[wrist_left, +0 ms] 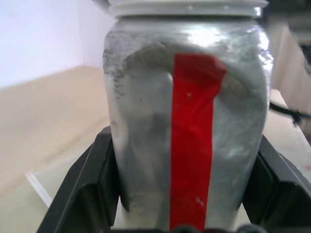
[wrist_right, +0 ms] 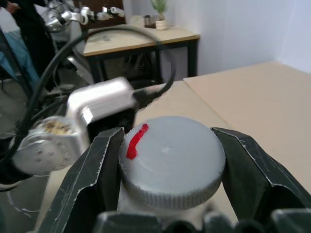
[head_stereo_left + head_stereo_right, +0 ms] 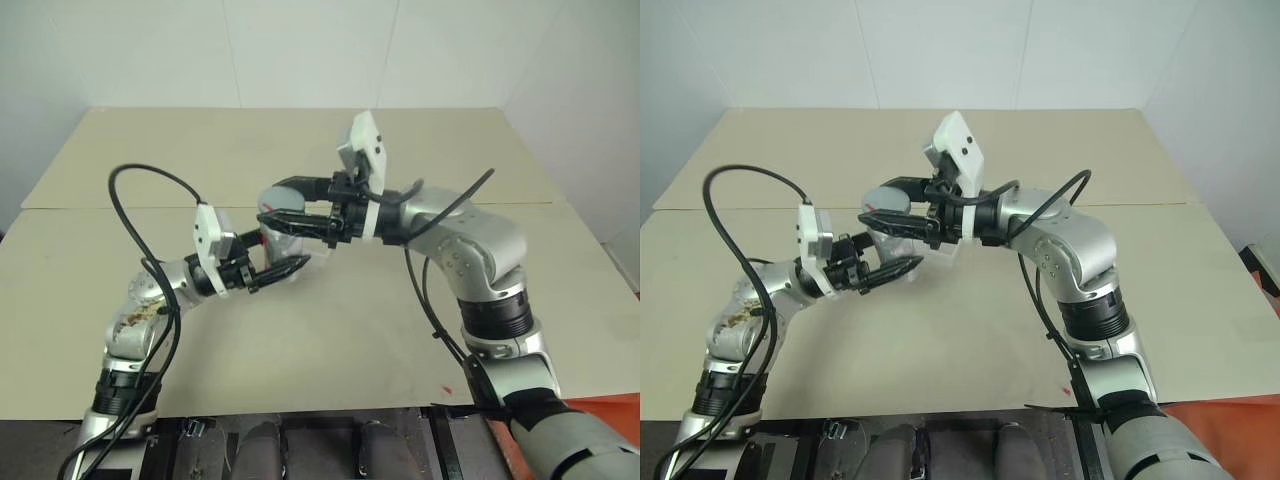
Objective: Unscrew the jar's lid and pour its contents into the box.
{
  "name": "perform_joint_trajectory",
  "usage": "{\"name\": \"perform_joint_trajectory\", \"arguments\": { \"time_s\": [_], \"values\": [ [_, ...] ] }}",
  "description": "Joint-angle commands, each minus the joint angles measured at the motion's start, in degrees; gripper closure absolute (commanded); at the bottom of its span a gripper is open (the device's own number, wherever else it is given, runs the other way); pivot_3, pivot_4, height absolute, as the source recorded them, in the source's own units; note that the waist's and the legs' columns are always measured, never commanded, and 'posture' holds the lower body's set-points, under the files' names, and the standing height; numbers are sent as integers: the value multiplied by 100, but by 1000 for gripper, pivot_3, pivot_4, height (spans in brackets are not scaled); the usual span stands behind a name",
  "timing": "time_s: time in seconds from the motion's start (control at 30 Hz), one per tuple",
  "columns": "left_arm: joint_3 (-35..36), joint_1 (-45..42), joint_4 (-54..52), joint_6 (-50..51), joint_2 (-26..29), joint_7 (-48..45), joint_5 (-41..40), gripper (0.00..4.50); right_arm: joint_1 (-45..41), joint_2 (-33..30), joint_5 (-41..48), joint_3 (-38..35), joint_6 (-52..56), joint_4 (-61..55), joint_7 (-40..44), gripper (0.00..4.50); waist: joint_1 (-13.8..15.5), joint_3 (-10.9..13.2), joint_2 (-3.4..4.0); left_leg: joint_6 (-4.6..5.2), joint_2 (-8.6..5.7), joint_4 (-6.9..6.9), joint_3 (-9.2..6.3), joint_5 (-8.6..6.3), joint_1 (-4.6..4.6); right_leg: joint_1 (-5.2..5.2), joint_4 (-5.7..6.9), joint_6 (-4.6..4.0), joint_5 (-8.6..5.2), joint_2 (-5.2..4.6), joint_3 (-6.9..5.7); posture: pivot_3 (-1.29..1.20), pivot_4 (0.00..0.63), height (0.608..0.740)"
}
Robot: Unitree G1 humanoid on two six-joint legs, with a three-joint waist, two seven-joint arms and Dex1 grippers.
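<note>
Lid (image 2: pixel 171 160) atop jar (image 1: pixel 187 131); jar above table (image 3: pixel 300 330) centre; box (image 1: pixel 43 182) right of jar.

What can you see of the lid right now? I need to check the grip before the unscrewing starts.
The lid is a flat, round, grey cap with a ribbed edge and a short red mark on top. It looks like plastic. It sits level on the jar, apparently not yet off. The right end effector is shut on it, one black finger on each side of its rim. The left end effector clamps the jar below.

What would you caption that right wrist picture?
Right pincer clamped on the grey lid atop the jar.
</note>
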Motion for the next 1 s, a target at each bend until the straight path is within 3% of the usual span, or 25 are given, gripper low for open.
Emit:
{"name": "perform_joint_trajectory", "arguments": {
  "time_s": [0.03, 0.33, 0.67, 0.87, 1.0],
  "values": [
    [-41, 23, 6, -188, 100, -203, 60, 1641, -205, -105, 81, -258, -142, -138, 98, 1726, 8, 0, 0, 0, 0, 0, 0, 0, 0, 0, 0, 0, 0, 0, -1, 0, 150, 740],
    [116, -262, 347, -392, 209, -277, 151, 1641, -54, -411, -245, -393, -220, 45, -77, 1726, 14, 0, 0, 0, 0, 0, 0, 0, 0, 2, 0, 0, 0, 0, -2, 0, 150, 740],
    [506, -731, 460, -501, 397, 116, 225, 1641, 1413, -240, -1481, -575, -342, 308, -1998, 1726, -1, 0, 0, -1, -1, -1, 3, 0, -3, -2, -1, 0, 0, -2, 0, 0, 150, 740],
    [558, -910, 555, -592, 246, 621, 348, 1641, 1568, -5, -2350, -418, -314, 1313, -3046, 1726, -13, 0, 0, -3, 0, -1, 3, 2, 2, -1, 4, 0, 0, 0, 2, 0, 150, 740],
    [572, -991, 567, -616, 87, 907, 380, 1641, 1649, 87, -2485, -406, -597, 1703, -3007, 467, -7, 0, -1, -2, -1, -1, 3, 1, -2, -1, -2, 0, 0, 0, 2, 0, 150, 740]
  ]
}}
